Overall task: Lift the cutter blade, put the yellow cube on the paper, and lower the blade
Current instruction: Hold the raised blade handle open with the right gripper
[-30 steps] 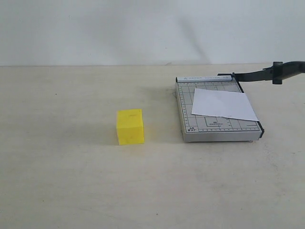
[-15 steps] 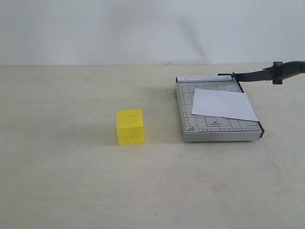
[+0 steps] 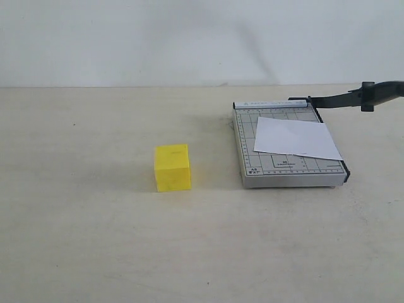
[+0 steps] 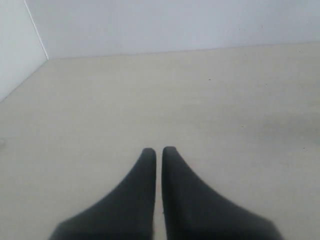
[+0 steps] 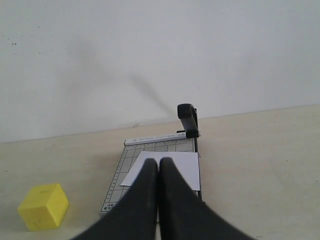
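Note:
The yellow cube [image 3: 172, 167] sits on the table left of the grey gridded base [image 3: 248, 148]; the right wrist view shows the cube [image 5: 44, 206] too. The white paper [image 3: 295, 139] lies flat on the base, slightly askew. The cutter blade [image 3: 353, 96] is raised off the base, hinged at the far corner, and its thick black handle [image 5: 187, 119] stands above the base's far edge. My right gripper [image 5: 158, 161] is shut and empty, hovering before the paper [image 5: 187, 170]. Over bare table, my left gripper [image 4: 158, 150] is shut and empty. Neither gripper shows in the exterior view.
A white wall [image 3: 189, 38] runs along the back of the beige table [image 3: 95, 240]. In the left wrist view a wall corner [image 4: 37, 30] meets the table's edge. Nothing else stands on the table besides the cutter and the cube.

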